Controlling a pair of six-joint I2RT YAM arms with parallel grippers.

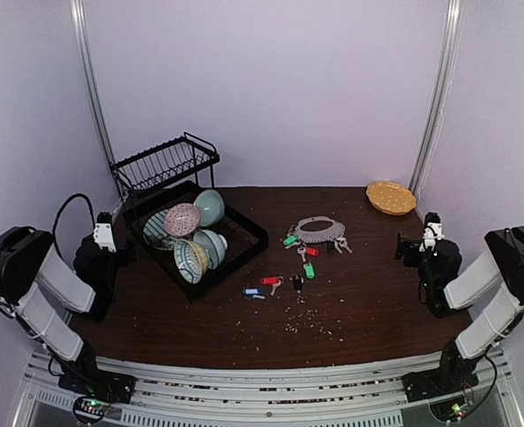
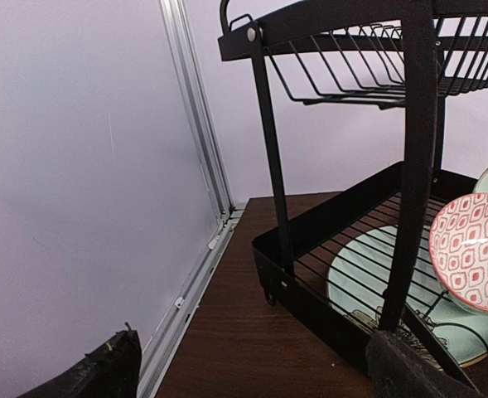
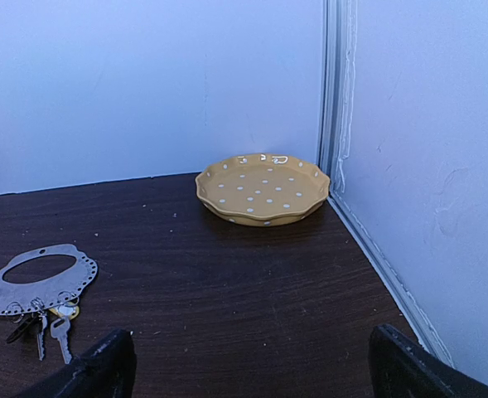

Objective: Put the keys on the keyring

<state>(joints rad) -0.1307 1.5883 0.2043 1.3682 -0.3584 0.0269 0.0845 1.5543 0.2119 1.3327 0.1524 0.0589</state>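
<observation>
Left hand and right hand are hanging wide and empty. Loose keys are lying near the keyring on the tabletop; probably best pinching one key's tag while steadying the ring.

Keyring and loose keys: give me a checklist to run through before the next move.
1. Keyring flat and unobstructed: ok.
2. Blue-tagged key and red-tagged key located, lying apart from the keyring: ok.
3. Right hand open and empty: ok.
4. Left hand open and empty: ok.
5. Left hand facing the keys: not ok, it faces the dish rack.
6. Free holes on the keyring's rim: ok.
</observation>
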